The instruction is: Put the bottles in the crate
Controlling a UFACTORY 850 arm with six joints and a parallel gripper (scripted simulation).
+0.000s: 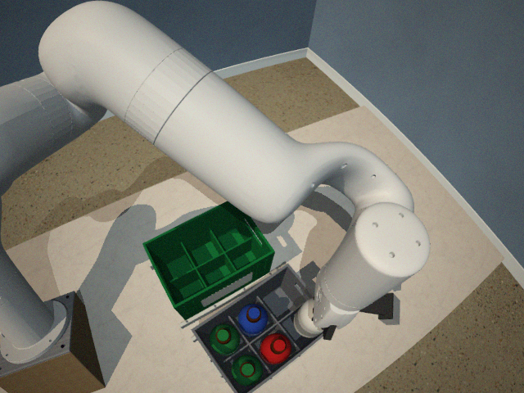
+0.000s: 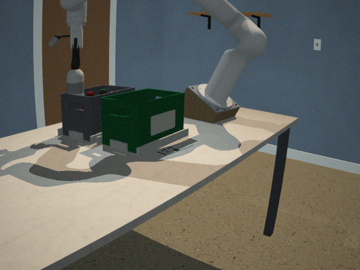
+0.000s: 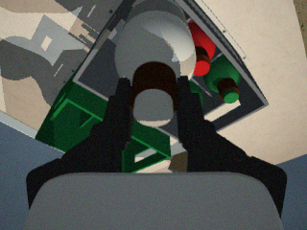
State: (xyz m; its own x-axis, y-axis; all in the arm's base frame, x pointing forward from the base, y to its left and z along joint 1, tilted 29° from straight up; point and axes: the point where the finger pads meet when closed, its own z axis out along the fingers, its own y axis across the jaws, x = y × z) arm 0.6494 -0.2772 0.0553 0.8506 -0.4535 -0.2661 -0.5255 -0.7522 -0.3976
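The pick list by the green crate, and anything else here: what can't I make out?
- Pick list: exterior view, its lines are too small to read.
- Fingertips on the white bottle: top view, the wrist hides them.
- Green crate's far corner: top view, the arm covers it.
- Blue bottle: exterior view, the crate walls hide it.
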